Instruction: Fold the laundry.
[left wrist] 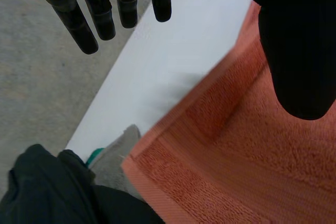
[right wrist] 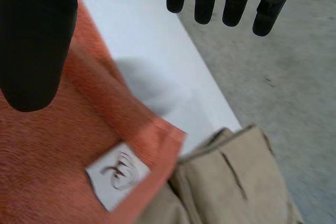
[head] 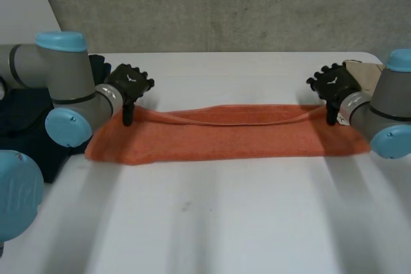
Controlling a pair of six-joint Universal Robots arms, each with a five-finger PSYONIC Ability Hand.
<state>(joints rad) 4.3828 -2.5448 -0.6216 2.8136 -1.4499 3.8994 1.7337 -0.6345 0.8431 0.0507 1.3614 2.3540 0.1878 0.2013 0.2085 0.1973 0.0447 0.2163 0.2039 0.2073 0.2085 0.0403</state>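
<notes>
An orange towel (head: pixel 218 136) lies folded into a long strip across the white table (head: pixel 225 222). My left hand (head: pixel 130 83) hovers at the towel's far left corner, fingers straight and spread from the thumb, holding nothing. That hand (left wrist: pixel 299 51) has its thumb over the towel (left wrist: pixel 226 150) and its fingers short of the table's far edge. At the towel's far right corner my right hand (head: pixel 332 83) is open too. The right wrist view shows this hand (right wrist: pixel 37 35) above the towel (right wrist: pixel 47 150), near a white label (right wrist: pixel 118 174).
A pile of dark clothes (head: pixel 26 120) sits at the table's left edge, beside the towel's left end, with a grey cloth (left wrist: pixel 113 156) next to it. A beige garment (head: pixel 363 72) lies just past the towel's right corner. The table's far edge runs close behind both hands.
</notes>
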